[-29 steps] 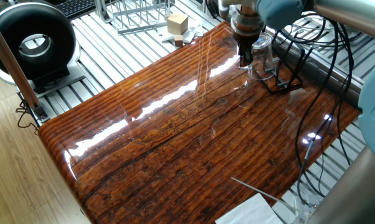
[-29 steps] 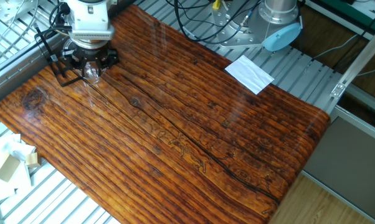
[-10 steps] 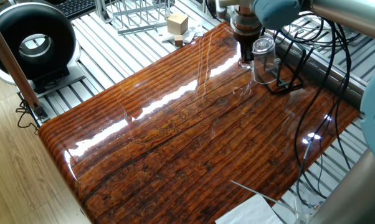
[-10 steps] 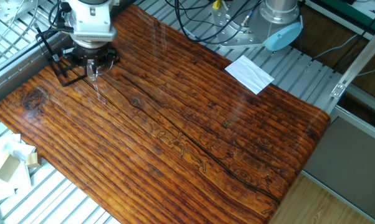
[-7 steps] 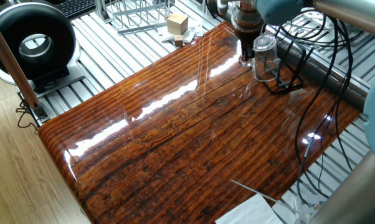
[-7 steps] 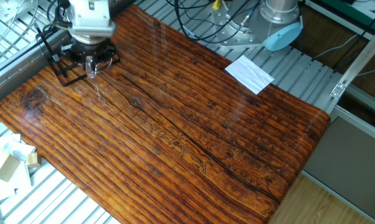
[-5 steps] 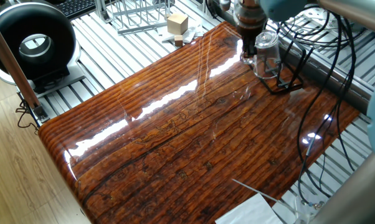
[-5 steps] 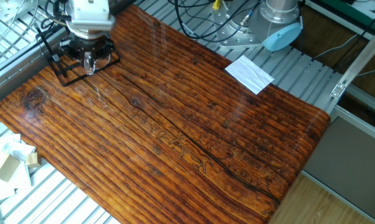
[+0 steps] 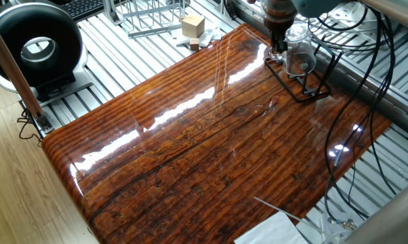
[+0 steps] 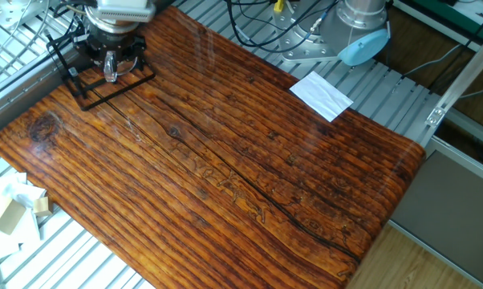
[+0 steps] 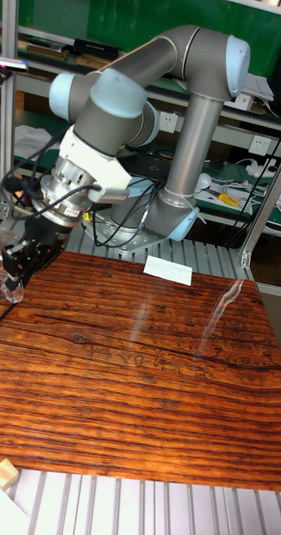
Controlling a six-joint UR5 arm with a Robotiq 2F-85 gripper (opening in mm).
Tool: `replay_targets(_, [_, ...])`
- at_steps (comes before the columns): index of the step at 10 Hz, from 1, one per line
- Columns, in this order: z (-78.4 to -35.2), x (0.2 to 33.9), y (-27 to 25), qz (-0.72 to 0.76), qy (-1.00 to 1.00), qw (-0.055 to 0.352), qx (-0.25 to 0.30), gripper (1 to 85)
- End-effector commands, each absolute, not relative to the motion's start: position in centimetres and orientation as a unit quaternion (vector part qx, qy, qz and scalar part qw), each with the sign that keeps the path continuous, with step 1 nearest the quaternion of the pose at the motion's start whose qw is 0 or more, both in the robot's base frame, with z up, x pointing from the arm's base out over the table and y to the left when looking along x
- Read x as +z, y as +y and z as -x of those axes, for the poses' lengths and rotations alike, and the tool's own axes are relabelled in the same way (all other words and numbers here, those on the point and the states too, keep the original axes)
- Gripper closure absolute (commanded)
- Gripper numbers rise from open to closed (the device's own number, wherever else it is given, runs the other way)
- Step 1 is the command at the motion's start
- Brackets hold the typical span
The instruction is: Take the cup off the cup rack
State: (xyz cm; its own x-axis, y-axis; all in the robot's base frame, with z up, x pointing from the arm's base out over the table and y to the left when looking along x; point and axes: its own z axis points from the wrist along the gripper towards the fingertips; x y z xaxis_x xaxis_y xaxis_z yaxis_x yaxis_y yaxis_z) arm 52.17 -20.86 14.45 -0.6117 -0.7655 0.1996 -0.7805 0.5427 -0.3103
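Gripping the cup (image 9: 299, 55) in closed gripper (image 9: 280, 46), above the cup rack (image 9: 299, 80) (base frame beneath); best lifting straight, clear of the prongs.

One fixed view: high, angled down, gripper (image 9: 280, 42) far.
Other fixed view: opposite side, high.
Tall view: low, nearer.
Shared: table (image 10: 249, 168).

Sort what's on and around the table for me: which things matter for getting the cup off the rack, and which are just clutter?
Job:
- cup, held in the gripper
- cup rack

Clutter:
- wooden block
- white paper
- black ring-shaped device
- silver-grey wire frame
- cables
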Motion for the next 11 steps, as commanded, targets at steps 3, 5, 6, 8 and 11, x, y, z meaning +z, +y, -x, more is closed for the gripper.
replay_targets(3, [-52.7,15.2,-19.4,-0.432,-0.883,-0.002,0.182,84.3])
replay_targets(5, [-53.1,15.0,-18.7,-0.429,-0.885,-0.008,0.181,84.3])
replay_targets(6, [-53.7,15.4,-18.8,-0.433,-0.881,-0.018,0.190,84.3])
replay_targets(8, [-53.4,15.5,-18.9,-0.434,-0.880,-0.013,0.192,84.3])
replay_targets(11, [-52.1,16.6,-19.6,-0.430,-0.880,0.004,0.205,84.3])
